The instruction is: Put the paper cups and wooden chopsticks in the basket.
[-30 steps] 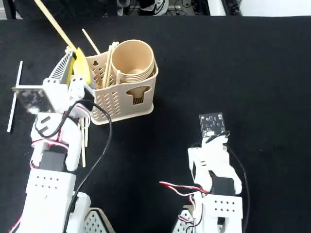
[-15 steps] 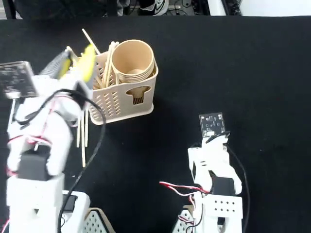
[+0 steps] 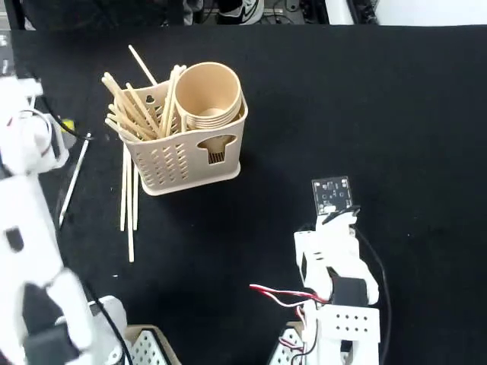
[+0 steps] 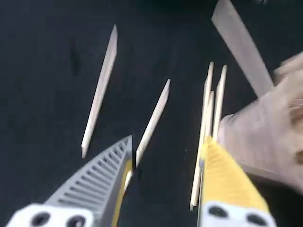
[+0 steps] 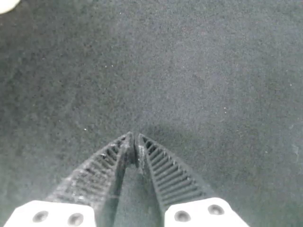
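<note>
I read L gripper (image 4: 168, 142) released, empty, over loose chopsticks (image 3: 129, 205) on bench beside basket (image 3: 186, 156) – far-left area. Cups (image 3: 209, 91) stacked in basket w/ more chopsticks. R gripper (image 5: 134, 139) clenched – empty.

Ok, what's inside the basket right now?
A stack of paper cups stands in one side of the basket, and a bundle of wooden chopsticks leans out of the other. The basket floor and the chopsticks' lower ends are hidden by its walls.
</note>
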`<move>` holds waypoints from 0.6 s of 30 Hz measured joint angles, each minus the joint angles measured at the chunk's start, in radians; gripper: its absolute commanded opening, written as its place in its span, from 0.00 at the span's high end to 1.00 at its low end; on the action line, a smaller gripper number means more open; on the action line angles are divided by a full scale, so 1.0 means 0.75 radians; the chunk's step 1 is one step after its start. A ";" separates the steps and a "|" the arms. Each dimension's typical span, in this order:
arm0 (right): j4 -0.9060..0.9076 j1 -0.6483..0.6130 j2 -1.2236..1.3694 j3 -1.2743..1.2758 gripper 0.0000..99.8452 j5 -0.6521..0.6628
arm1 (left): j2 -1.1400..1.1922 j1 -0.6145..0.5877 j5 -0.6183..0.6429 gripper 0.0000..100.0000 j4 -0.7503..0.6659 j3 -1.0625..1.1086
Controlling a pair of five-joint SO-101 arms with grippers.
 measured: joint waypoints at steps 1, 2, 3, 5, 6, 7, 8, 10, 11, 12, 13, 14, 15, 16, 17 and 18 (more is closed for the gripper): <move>0.000 0.000 0.000 0.000 0.99 0.000 | 0.074 -0.012 -0.025 0.77 0.004 -0.002; 0.000 0.000 0.000 0.000 0.99 0.000 | 0.139 -0.020 -0.055 0.77 0.008 -0.012; 0.000 0.000 0.000 0.000 0.99 0.000 | 0.213 -0.023 -0.086 0.77 0.008 -0.020; 0.000 0.000 0.000 0.000 0.99 0.000 | 0.372 -0.018 -0.153 0.77 0.006 -0.027; 0.000 0.000 0.000 0.000 0.99 0.000 | 0.454 -0.016 -0.182 0.77 -0.006 -0.027; 0.000 0.000 0.000 0.000 0.99 0.000 | 0.534 -0.014 -0.207 0.77 -0.029 -0.027; 0.000 0.000 0.000 0.000 0.99 0.000 | 0.606 -0.014 -0.225 0.77 -0.059 -0.027; 0.000 0.000 0.000 0.000 0.99 0.000 | 0.759 -0.014 -0.243 0.77 -0.135 -0.027; 0.000 0.000 0.000 0.000 0.99 0.000 | 0.829 -0.014 -0.248 0.77 -0.176 -0.027; 0.000 0.000 0.000 0.000 0.99 0.000 | 0.896 -0.014 -0.250 0.77 -0.211 -0.027; 0.000 0.000 0.000 0.000 0.99 0.000 | 0.957 -0.014 -0.254 0.77 -0.243 -0.035; 0.000 0.000 0.000 0.000 0.99 0.000 | 1.015 -0.014 -0.258 0.77 -0.270 -0.051; 0.000 0.000 0.000 0.000 0.99 0.000 | 1.072 -0.014 -0.260 0.77 -0.295 -0.074; 0.000 0.000 0.000 0.000 0.99 0.000 | 1.121 -0.014 -0.260 0.77 -0.307 -0.100; 0.000 0.000 0.000 0.000 0.99 0.000 | 1.168 -0.014 -0.260 0.77 -0.313 -0.131; 0.000 0.000 0.000 0.000 0.99 0.000 | 1.209 -0.014 -0.260 0.79 -0.313 -0.162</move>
